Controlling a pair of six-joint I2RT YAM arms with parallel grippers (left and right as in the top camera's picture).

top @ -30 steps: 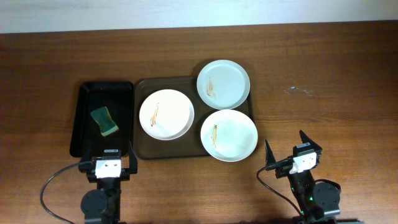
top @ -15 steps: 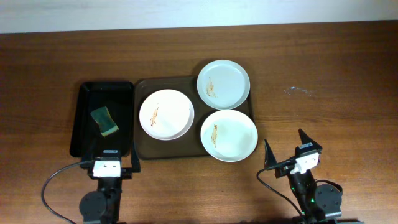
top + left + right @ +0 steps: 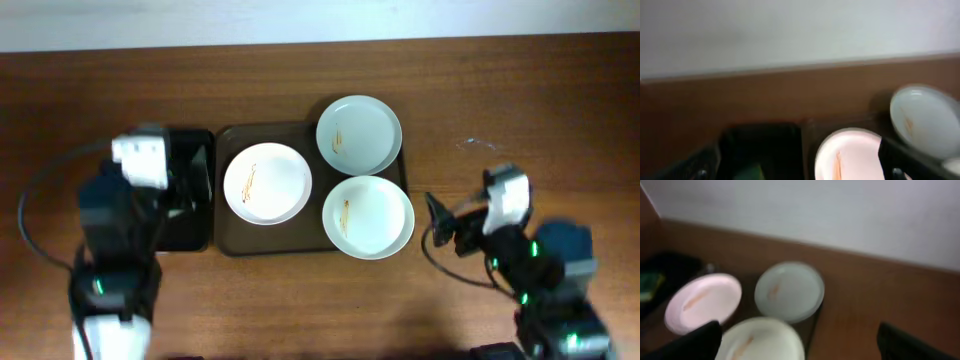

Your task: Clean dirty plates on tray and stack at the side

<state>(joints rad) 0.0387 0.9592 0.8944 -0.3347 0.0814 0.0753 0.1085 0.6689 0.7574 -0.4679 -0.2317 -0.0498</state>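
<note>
Three plates sit on the brown tray (image 3: 228, 243) in the middle of the desk (image 3: 520, 100), none stacked. From above, one plate (image 3: 267, 183) lies flat in the tray's 9 o'clock half. A second (image 3: 359, 134) is at 1 o'clock, hanging over the far corner of the rim. The third (image 3: 368, 217) is at 4 o'clock, jutting past the right and near edges. The two right-hand plates sit just beside each other. Each carries a thin brown-yellow smear a little to the 9 o'clock side of its centre.

A narrow black tray (image 3: 200, 140) lies just beside the brown one, at its 9 o'clock. The left arm hangs over it and hides most of it. Its wrist view is blurred, but the left hand (image 3: 802, 162) is spread wide and holds nothing, and a green scrap (image 3: 751, 172) shows in the black tray.

The right arm is over bare desk at 3 o'clock of the tray, close to the third plate but apart from it. The right hand (image 3: 802, 342) is also spread wide and holds nothing.
</note>
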